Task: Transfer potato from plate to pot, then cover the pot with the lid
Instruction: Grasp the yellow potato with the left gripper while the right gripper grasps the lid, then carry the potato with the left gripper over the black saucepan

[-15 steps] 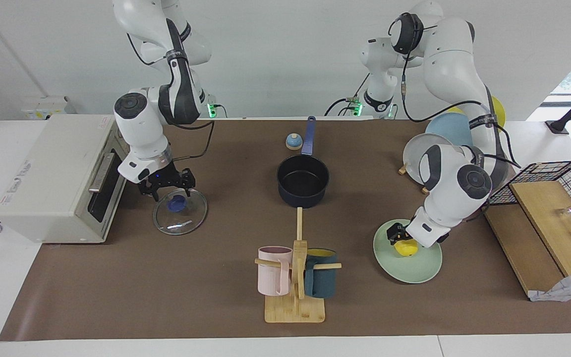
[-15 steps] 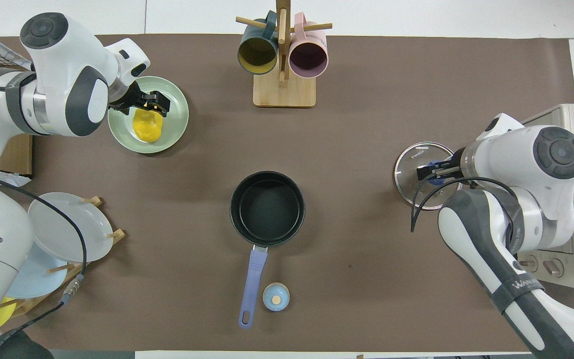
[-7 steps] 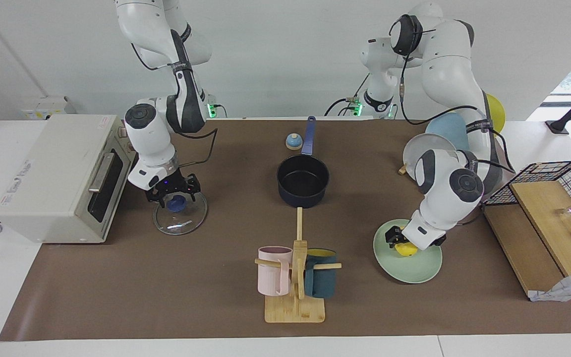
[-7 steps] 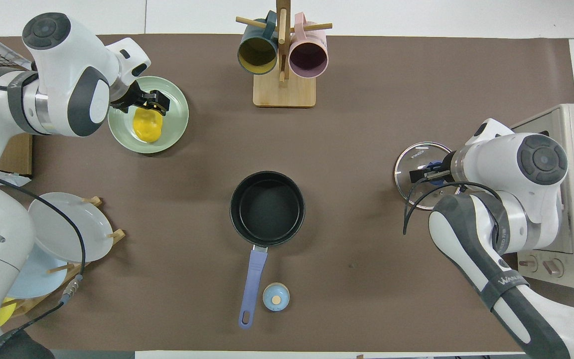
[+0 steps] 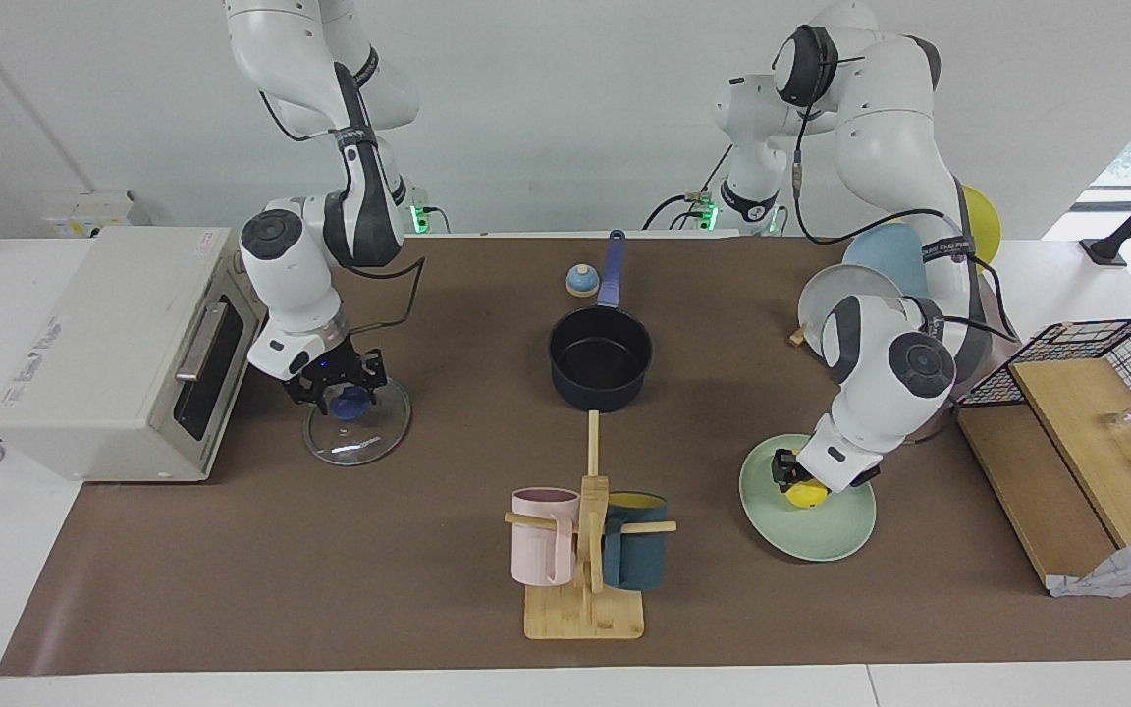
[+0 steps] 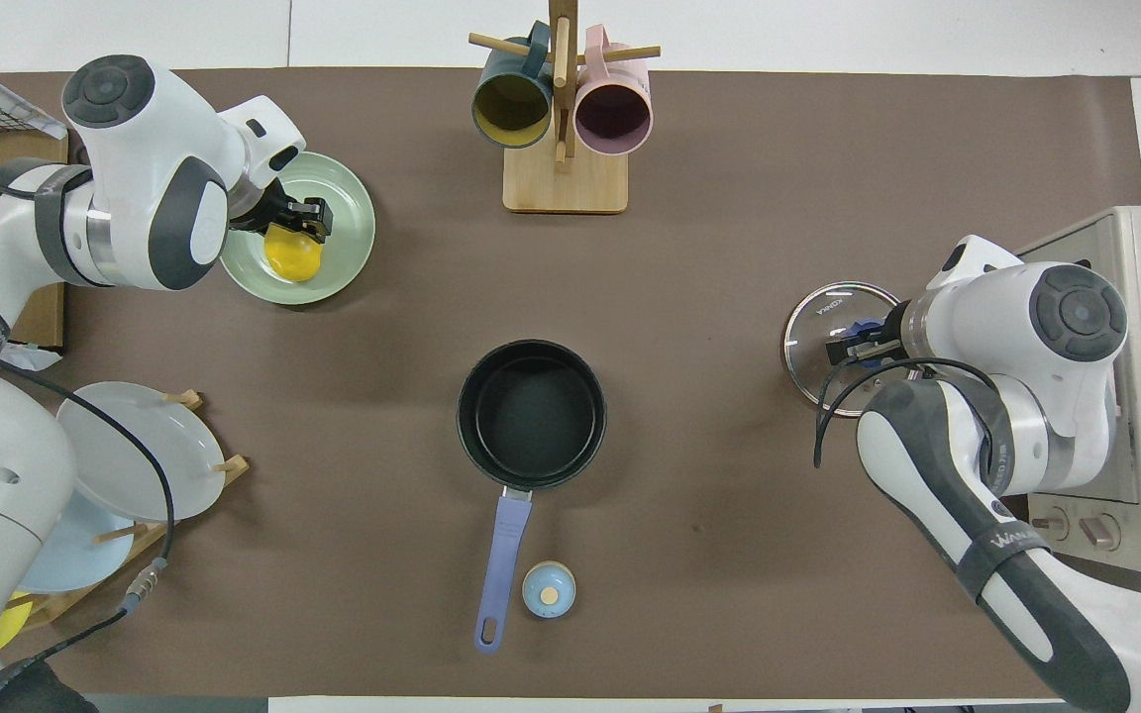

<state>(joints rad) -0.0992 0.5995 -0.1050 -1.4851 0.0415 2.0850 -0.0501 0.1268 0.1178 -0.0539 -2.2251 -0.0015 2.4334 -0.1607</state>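
A wooden mug stand [image 5: 583, 599] holds a pink mug [image 5: 538, 535] and a teal mug [image 5: 636, 550]; a toaster oven [image 5: 104, 344], bell [image 5: 581, 281] and plate rack [image 6: 150, 515] sit elsewhere.

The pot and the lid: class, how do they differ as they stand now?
The pot is dark, opaque and empty; the lid is clear glass, lying flat beside the toaster oven. No gripper is at the pot; the right gripper is at the lid's knob. Both are round with blue parts.
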